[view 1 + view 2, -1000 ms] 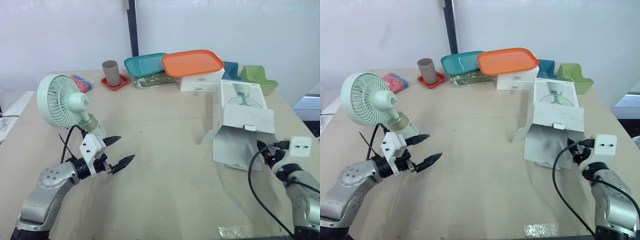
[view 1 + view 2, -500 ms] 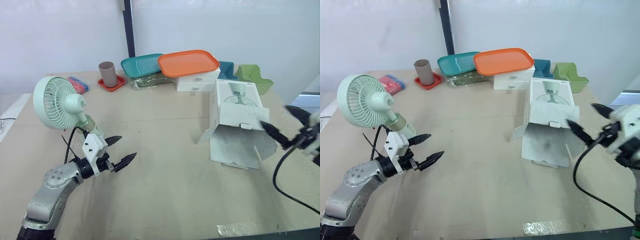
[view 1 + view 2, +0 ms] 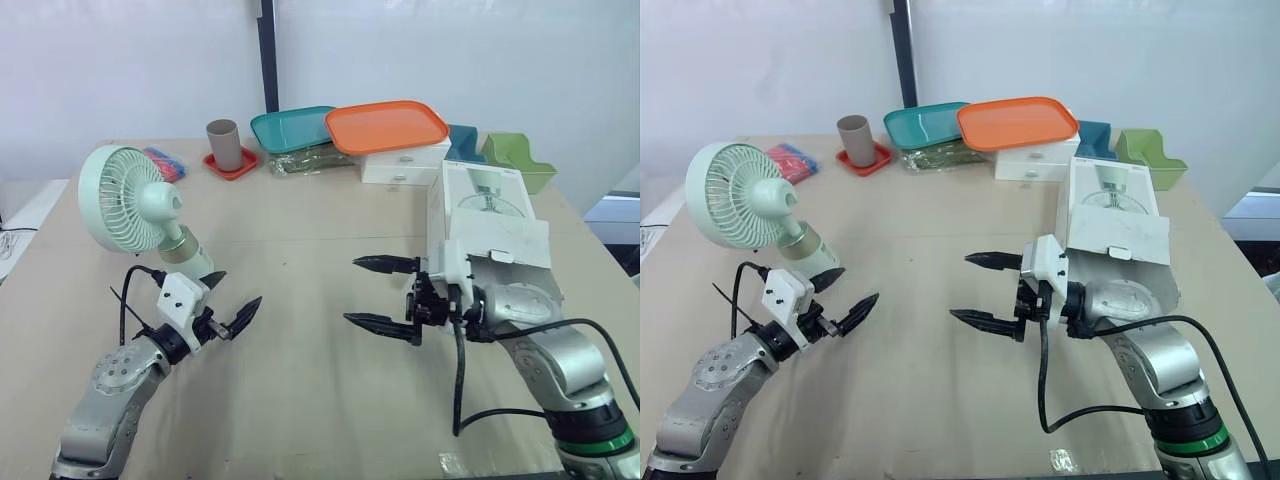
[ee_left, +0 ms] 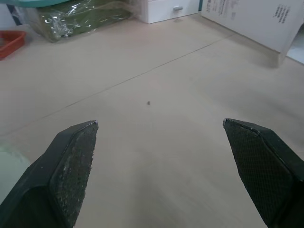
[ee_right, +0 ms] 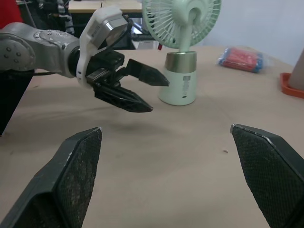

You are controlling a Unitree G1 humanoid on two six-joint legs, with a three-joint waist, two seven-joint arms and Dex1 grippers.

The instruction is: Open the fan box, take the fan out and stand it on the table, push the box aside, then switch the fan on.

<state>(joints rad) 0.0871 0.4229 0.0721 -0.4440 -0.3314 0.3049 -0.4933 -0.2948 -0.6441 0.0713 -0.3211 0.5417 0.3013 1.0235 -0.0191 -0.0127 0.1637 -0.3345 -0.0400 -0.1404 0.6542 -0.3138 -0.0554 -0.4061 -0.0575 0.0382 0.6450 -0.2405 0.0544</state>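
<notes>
While the fan [image 3: 135,205] stands upright on the table [image 3: 300,230], out of its packaging, neither gripper has hold of it. Its round mint cage sits at the left of the scene, tilted back on a gold collar over a pale base.

Just to the right of the fan's base hovers the left gripper [image 3: 240,286]. Its two black fingers [image 4: 71,161] are spread wide with nothing between them, and the upper finger lies close beside the base; whether it touches cannot be told.

Farther right of the fan, past a stretch of bare tabletop, the right gripper [image 3: 351,290] points back toward it. Its fingers [image 5: 76,171] are also wide apart and empty, and the fan and the left gripper lie straight ahead of them.

Well to the right of the fan, just behind the right wrist, the white box [image 3: 490,215] lies flat with its printed face up and its near flap hanging open.

Behind the fan lies a red and blue packet [image 3: 162,163]. To its right along the table's far edge are a brown cup [image 3: 222,145] on a red dish [image 3: 232,168], a teal tray [image 3: 290,128], an orange tray [image 3: 385,125] on a white drawer unit [image 3: 405,165], and a green bin [image 3: 518,160].
</notes>
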